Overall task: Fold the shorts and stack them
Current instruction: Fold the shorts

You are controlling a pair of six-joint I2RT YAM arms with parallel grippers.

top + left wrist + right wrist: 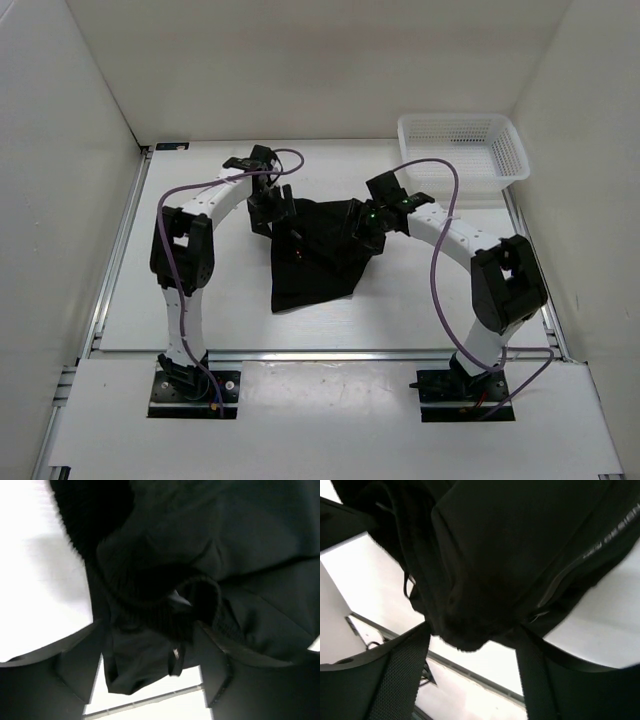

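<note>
The black shorts point(315, 258) lie crumpled in a rough wedge on the white table, narrowing toward the near edge. My left gripper point(272, 212) is at their far left corner and my right gripper point(368, 228) at their far right corner. In the left wrist view the shorts point(200, 540) fill the frame, and a bunched ribbed waistband sags between the left gripper point(150, 655)'s wide-apart fingers point(75, 670). The right gripper point(472, 630) also stands open. A rounded fold of the shorts point(510, 540) hangs between its mesh-padded fingers point(405, 675) without being pinched.
A white mesh basket point(462, 150) stands at the far right corner of the table point(190, 300). White walls close in the left, right and back. A metal rail point(330, 355) runs along the near edge in front of both arm bases.
</note>
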